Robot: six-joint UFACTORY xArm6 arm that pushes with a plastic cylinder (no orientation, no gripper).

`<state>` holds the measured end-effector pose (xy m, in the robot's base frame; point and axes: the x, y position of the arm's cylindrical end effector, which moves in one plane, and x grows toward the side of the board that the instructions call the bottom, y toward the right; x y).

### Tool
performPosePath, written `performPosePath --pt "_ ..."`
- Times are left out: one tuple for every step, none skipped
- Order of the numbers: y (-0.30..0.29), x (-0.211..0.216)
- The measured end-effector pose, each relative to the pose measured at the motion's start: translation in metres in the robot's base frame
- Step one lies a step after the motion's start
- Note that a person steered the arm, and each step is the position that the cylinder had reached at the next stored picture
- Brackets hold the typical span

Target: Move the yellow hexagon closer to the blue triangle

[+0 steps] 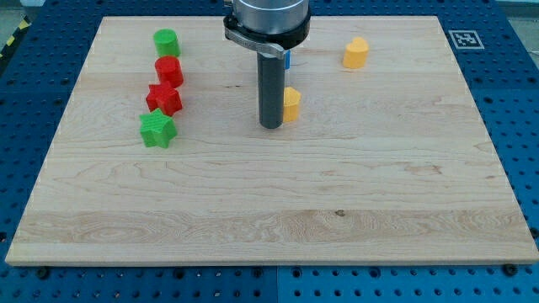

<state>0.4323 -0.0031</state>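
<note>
The tip is beside a yellow block, and the push looks under way but not finished.

The rod's tip (270, 126) touches the left side of a yellow block (291, 104), probably the hexagon. A blue piece (287, 60), likely the blue triangle, shows just above it, mostly hidden by the arm. There is no gripper and nothing is held. Another yellow block (356, 52) lies toward the view's top right, so which is the hexagon stays uncertain.
</note>
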Motion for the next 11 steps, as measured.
performPosePath --pt "0.000 0.005" --pt "0.000 0.008" --pt "0.015 0.018" --pt "0.026 0.021" --pt "0.026 0.020" --pt "0.026 0.018" --pt "0.026 0.014" --pt "0.026 0.011" --pt "0.026 -0.002" --pt "0.026 -0.006" --pt "0.035 0.028"
